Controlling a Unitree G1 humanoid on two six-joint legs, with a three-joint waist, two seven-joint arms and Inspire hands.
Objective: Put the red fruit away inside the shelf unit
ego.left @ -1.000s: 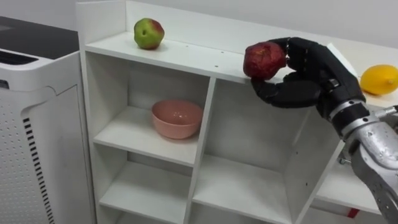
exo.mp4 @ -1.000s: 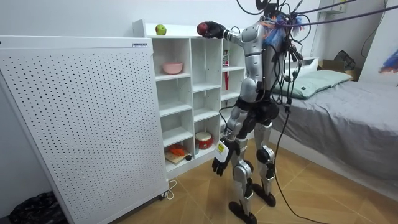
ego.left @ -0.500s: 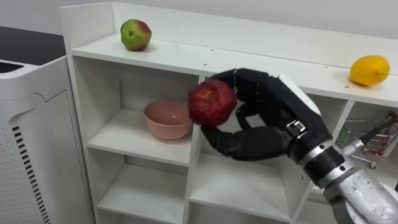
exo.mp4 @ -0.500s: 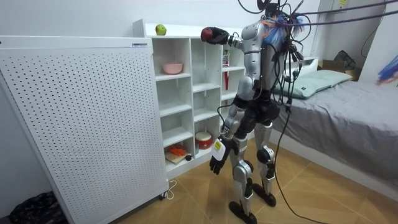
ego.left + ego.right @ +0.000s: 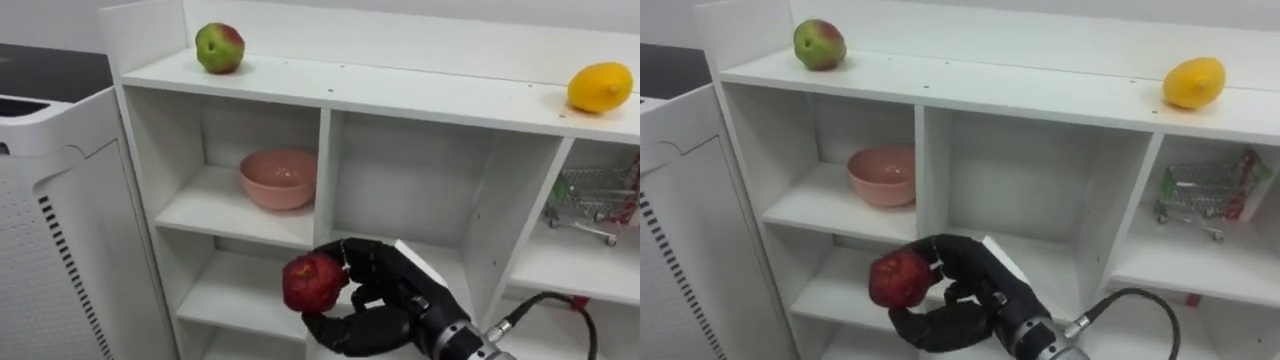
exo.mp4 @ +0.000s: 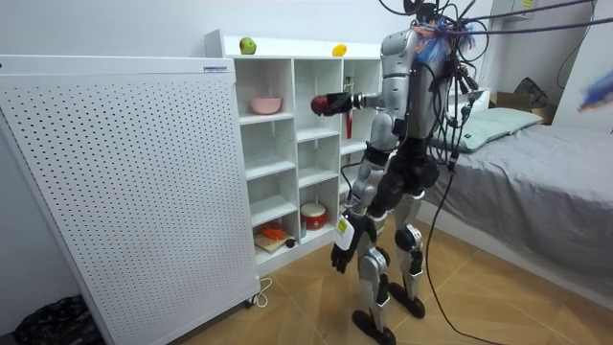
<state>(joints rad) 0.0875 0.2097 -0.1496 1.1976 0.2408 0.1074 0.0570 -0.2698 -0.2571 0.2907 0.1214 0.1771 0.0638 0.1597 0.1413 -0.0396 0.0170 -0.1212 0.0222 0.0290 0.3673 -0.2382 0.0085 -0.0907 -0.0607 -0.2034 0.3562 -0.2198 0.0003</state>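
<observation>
My right hand point(image 5: 385, 300) is shut on a dark red round fruit point(image 5: 313, 283) and holds it in the air in front of the white shelf unit point(image 5: 400, 95), level with its top row of compartments. In the room view the same fruit point(image 6: 321, 104) sits at the end of my outstretched right arm. A green and red apple point(image 5: 220, 48) lies at the left of the top board. A yellow lemon point(image 5: 600, 87) lies at its right. My left hand point(image 6: 341, 257) hangs relaxed beside my thigh.
A pink bowl point(image 5: 280, 179) stands in the upper left compartment, and a small toy shopping cart point(image 5: 595, 195) in the upper right one. A white perforated cabinet point(image 6: 124, 182) stands close to the shelf's left side. A bed point(image 6: 536, 163) is behind me.
My right hand has come down with the red fruit from the edge of the top board to the level of the top compartments. The lemon and apple have not moved.
</observation>
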